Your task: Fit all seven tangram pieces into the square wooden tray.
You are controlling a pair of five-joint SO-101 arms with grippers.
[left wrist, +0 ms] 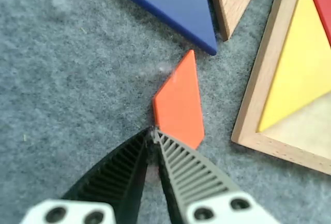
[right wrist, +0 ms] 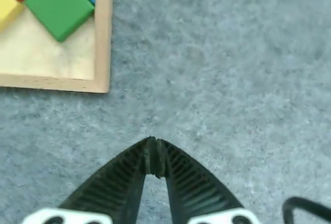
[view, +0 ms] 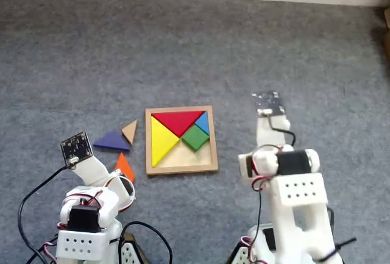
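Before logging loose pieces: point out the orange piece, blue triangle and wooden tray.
orange piece [left wrist: 178, 105], left wrist view, centre face
blue triangle [left wrist: 178, 4], left wrist view, centre face
wooden tray [view: 181, 170], high view, near rim

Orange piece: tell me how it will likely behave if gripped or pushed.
The orange piece is a flat slab with straight edges, so it is probably stiff and unlikely to roll or tip. It lies flush on the fuzzy grey mat, so a push may drag rather than glide. Its painted face looks smooth, perhaps slippery.

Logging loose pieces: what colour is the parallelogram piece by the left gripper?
Orange parallelogram; clearest in the left wrist view.
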